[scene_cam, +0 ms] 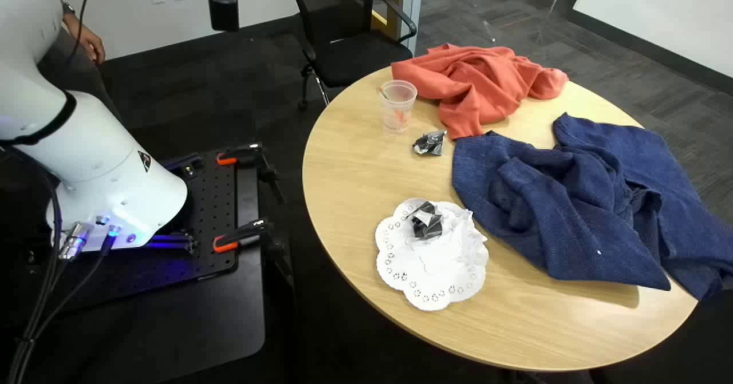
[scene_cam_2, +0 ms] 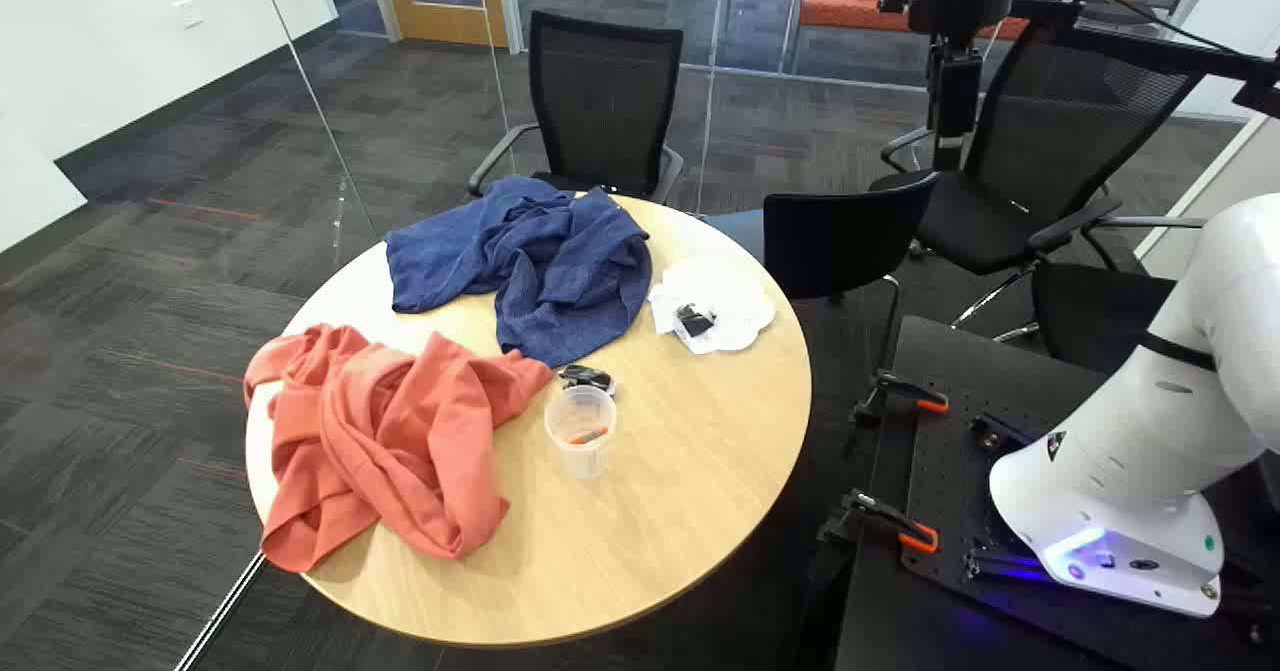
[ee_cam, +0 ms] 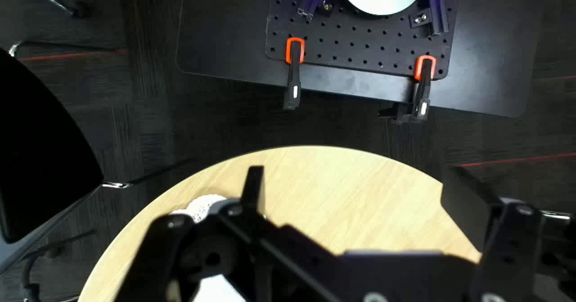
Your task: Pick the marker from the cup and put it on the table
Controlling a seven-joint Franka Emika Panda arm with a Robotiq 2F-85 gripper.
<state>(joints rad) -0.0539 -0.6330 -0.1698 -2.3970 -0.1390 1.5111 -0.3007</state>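
Our hand (ee_cam: 358, 196) is hanging with its jaws spread wide apart, the bench (ee_cam: 324, 167) showing between them and part of the white doily (ee_cam: 201, 206) hidden behind, while in an exterior view we are making out the marker (scene_cam_2: 590, 437) only blurrily inside the translucent cup (scene_cam_2: 584, 461).

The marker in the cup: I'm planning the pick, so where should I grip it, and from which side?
Probably its upper end, with the jaws coming straight down from above: the marker leans inside the upright, open-topped cup, and that end appears to reach the rim toward the robot base. The cup's wall would likely block a sideways approach lower down.
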